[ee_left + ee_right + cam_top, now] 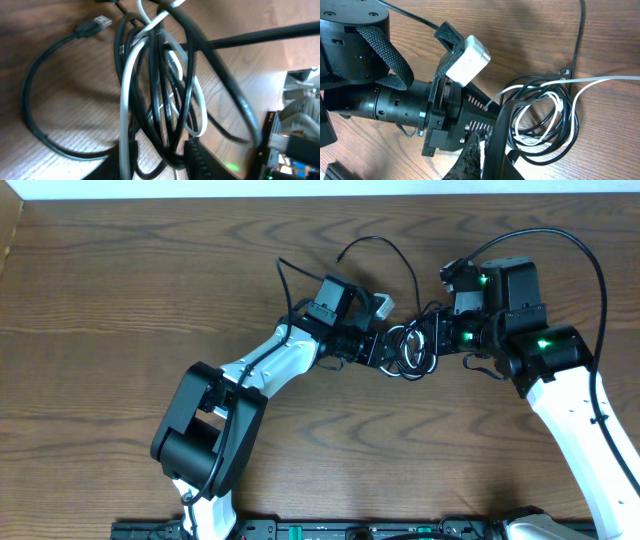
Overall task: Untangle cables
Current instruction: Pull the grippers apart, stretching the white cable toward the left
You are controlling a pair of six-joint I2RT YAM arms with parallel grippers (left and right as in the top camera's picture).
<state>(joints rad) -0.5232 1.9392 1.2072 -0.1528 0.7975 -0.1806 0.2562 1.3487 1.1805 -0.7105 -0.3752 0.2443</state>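
Observation:
The cables (408, 352) are held up as a small knot of black and whitish cords above the wooden table (120, 300), between my two grippers. In the left wrist view the cables (160, 90) run as a bunch down between the fingers of my left gripper (155, 160), which is closing on them, with cords against both fingers. A silver USB plug (102, 21) lies free at the upper left. My right gripper (490, 120) is shut at the right edge of the coiled cables (545, 120); whether a cord is pinched in it is hidden. The two grippers (390, 352) (425, 343) nearly touch.
One black cord arcs away over the table behind the knot (372, 242). The left wrist's white camera block (468, 60) and black wrist body (380, 100) stand close in front of my right gripper. A small plug end (564, 72) lies by the coil.

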